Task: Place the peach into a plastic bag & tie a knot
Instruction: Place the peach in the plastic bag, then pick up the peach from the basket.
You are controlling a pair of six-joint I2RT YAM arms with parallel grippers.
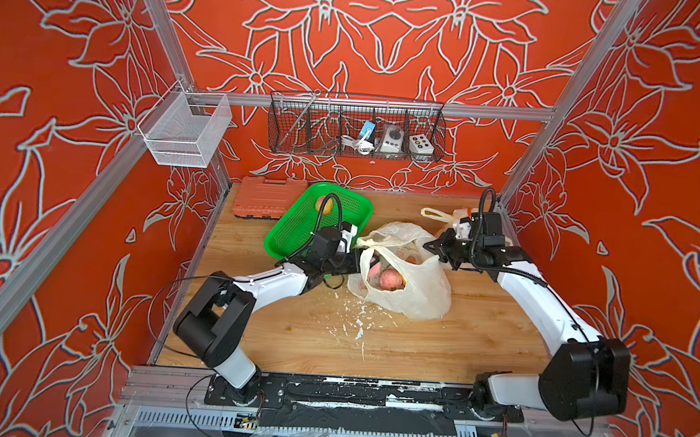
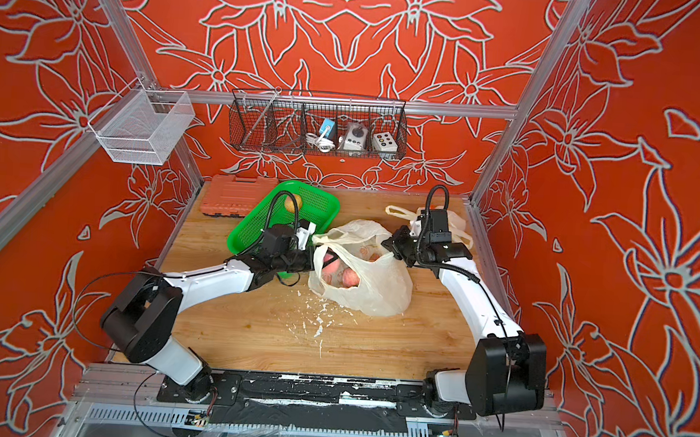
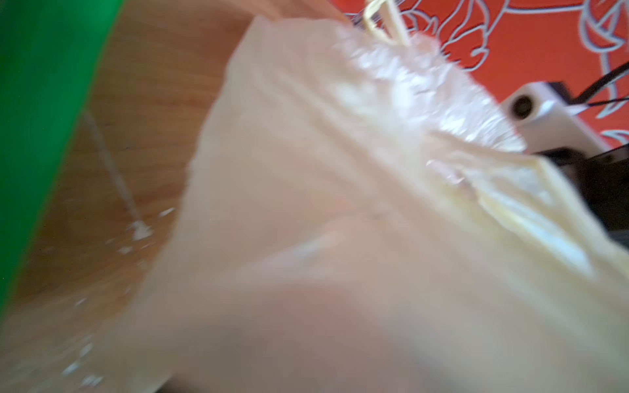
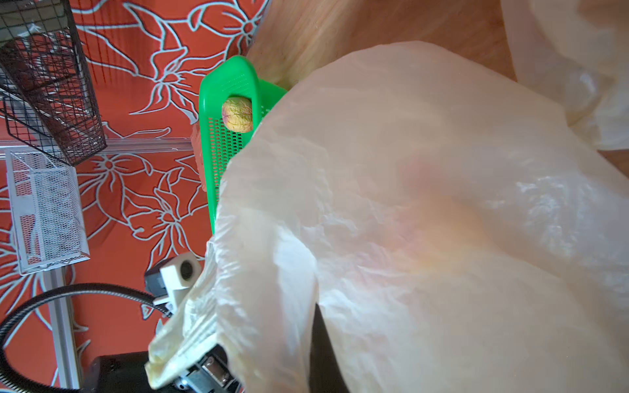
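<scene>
A cream plastic bag (image 1: 419, 290) (image 2: 381, 292) lies mid-table with its mouth held open toward the left. A pink-red peach (image 1: 390, 279) (image 2: 351, 276) lies inside it beside other pink fruit. My left gripper (image 1: 364, 262) (image 2: 321, 259) reaches into the bag's mouth. Bag film hides its jaws, and it fills the left wrist view as the bag (image 3: 306, 170). My right gripper (image 1: 430, 246) (image 2: 386, 242) is shut on the bag's right rim, with film draped over one finger (image 4: 321, 343). A yellowish peach (image 1: 325, 204) (image 4: 237, 114) sits in the green basket (image 1: 293, 232).
An orange tool case (image 1: 264, 197) lies behind the green basket. A second plastic bag (image 1: 440, 216) lies at the back right behind my right wrist. White flecks (image 1: 354, 324) dot the wood in front. A black wire basket (image 1: 356, 128) and a white mesh basket (image 1: 187, 130) hang above.
</scene>
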